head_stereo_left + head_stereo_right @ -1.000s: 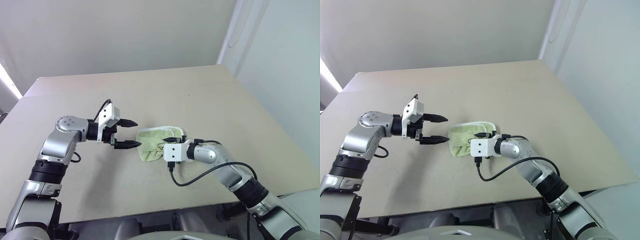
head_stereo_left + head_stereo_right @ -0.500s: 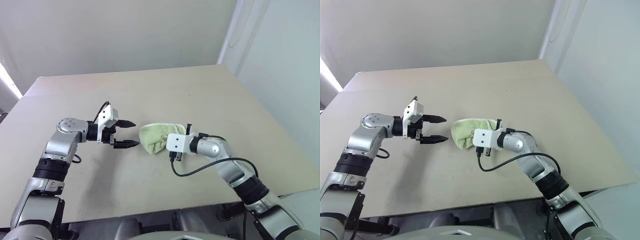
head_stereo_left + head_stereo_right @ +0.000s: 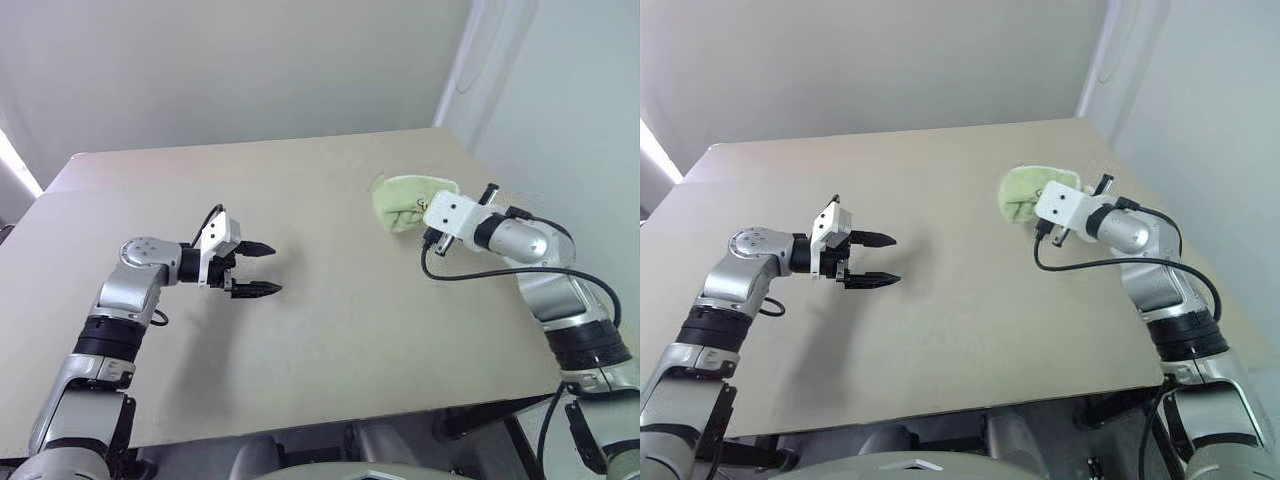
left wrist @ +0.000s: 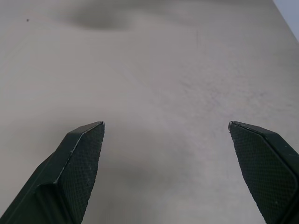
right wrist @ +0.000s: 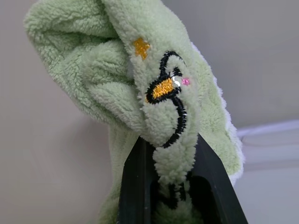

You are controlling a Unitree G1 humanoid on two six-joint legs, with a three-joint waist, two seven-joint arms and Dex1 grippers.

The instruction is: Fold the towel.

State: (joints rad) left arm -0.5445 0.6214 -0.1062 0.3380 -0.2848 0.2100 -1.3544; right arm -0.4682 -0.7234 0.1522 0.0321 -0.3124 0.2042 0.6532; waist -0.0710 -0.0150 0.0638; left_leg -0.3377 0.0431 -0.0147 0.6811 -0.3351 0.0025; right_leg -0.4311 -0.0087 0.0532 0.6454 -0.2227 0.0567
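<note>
The towel, light green terry cloth, hangs bunched up above the right part of the table, pinched in my right gripper, which is shut on it. In the right wrist view the cloth folds over both black fingers, and an embroidered black and orange mark with a small yellow star faces the camera. A white stitched edge runs down one side. My left gripper hovers low over the bare table at centre left with its fingers wide open and nothing between them.
The beige table spreads wide in front of me, with a seam line across its left part. A white wall and corner rise behind its far edge. A black cable loops under my right wrist.
My right gripper closed on the towel, lifted it off the table and carried it up and to the right. The left gripper stayed where it was, open.
</note>
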